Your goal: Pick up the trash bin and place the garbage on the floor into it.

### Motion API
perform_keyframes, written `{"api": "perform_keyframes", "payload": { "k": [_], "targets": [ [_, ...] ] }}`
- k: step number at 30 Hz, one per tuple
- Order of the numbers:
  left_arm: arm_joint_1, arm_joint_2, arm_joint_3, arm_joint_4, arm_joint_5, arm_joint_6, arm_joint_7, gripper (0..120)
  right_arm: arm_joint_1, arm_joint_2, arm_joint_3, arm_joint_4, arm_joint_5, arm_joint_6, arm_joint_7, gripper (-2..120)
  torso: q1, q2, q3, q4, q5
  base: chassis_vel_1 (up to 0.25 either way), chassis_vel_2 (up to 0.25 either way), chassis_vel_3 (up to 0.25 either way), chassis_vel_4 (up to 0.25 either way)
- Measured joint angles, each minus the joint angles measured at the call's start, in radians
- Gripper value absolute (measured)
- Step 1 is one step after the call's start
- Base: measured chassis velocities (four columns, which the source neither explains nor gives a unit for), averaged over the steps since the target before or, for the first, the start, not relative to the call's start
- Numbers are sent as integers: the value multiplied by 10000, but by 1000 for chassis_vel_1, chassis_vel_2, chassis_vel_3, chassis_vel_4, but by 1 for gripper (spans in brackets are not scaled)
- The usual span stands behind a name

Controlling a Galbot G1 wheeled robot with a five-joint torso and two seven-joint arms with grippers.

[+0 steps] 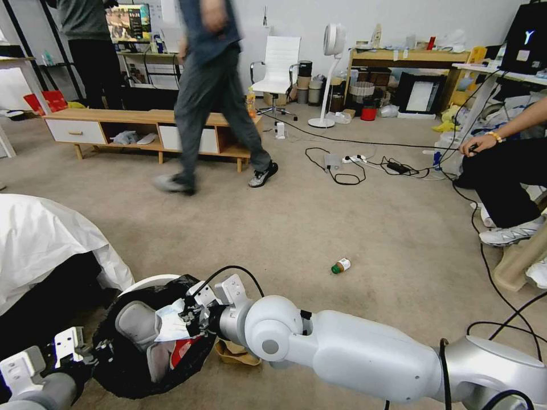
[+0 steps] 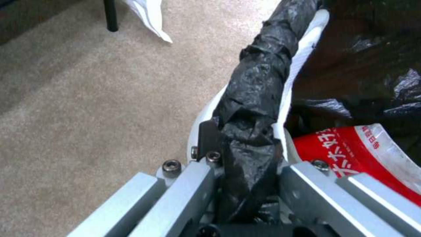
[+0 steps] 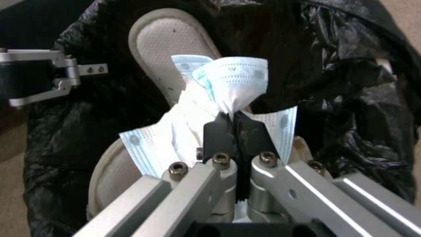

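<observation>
Right gripper (image 3: pixel 235 131) is pinched tight on a bunched blue-and-white face mask (image 3: pixel 228 85), and I have it hanging directly over the open mouth of the trash bin (image 1: pixel 145 282) so that whatever falls lands inside rather than back on the floor (image 1: pixel 342 222). My left gripper (image 2: pixel 243 154) is clamped on the bin's rim, one jaw outside the white wall and one inside, with the black bag (image 2: pixel 259 82) folded over the edge squeezed between them; holding it there keeps the bin lifted near the carpet and tipped toward me, so the opening faces the right arm. From the right wrist view I can see grey shoe insoles (image 3: pixel 169 42) already lying in the bag, and from the left wrist view a red snack wrapper (image 2: pixel 359 154) sits just inside the rim beside the jaws. I judge the mask is at the point of being dropped in, since it is well within the bin's edge. A small green-capped bottle (image 1: pixel 341 265) lies out on the carpet, well apart from the bin, and a scrap of brown cardboard (image 1: pixel 236 353) rests on the floor just beside the bin under my right wrist, so collecting is not finished. Loose cables (image 1: pixel 336 165) trail farther off.
</observation>
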Motion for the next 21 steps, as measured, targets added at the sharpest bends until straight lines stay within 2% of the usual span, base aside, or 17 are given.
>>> {"api": "perform_keyframes", "payload": {
  "k": [6, 8, 9, 11, 12, 14, 18, 21],
  "targets": [
    [11, -20, 0, 37, 23, 0, 21, 1, -72, 140, -22, -231, -80, 70, -4, 2, 0, 0, 0, 0, 0, 0, 0, 0, 0],
    [10, -47, 20, 83, 81, 0, 32, 1, -83, 160, -16, -230, -108, 128, -3, 11, 0, 0, 0, 1, 0, 0, 0, 0, 0],
    [10, -47, 20, 83, 81, 0, 32, 1, -83, 160, -16, -230, -108, 128, -3, 11, 0, 0, 0, 1, 0, 0, 0, 0, 0],
    [-6, -67, 53, 126, 142, 0, 71, 1, -83, 140, 43, -151, -108, 147, 1, 23, 0, 0, 0, 0, 0, 0, 0, 0, 0],
    [-6, -67, 53, 126, 142, 0, 71, 1, -83, 140, 43, -151, -108, 147, 1, 23, 0, 0, 0, 0, 0, 0, 0, 0, 0],
    [-41, -77, 70, 172, 166, 0, 84, 1, -82, 81, 106, -74, -99, 150, 22, 34, 0, 0, 0, 0, 0, 0, 0, 0, 0],
    [-61, -79, 80, 229, 187, 0, 87, 1, -80, 18, 147, 8, -91, 154, 44, 42, 0, 0, 0, -1, 0, 0, 0, 0, 0],
    [-82, -87, 95, 290, 210, 0, 97, 1, -61, -46, 203, 134, -63, 155, 64, 58, -1, 0, 0, 0, 0, 0, 0, 0, 0]
  ]
}}
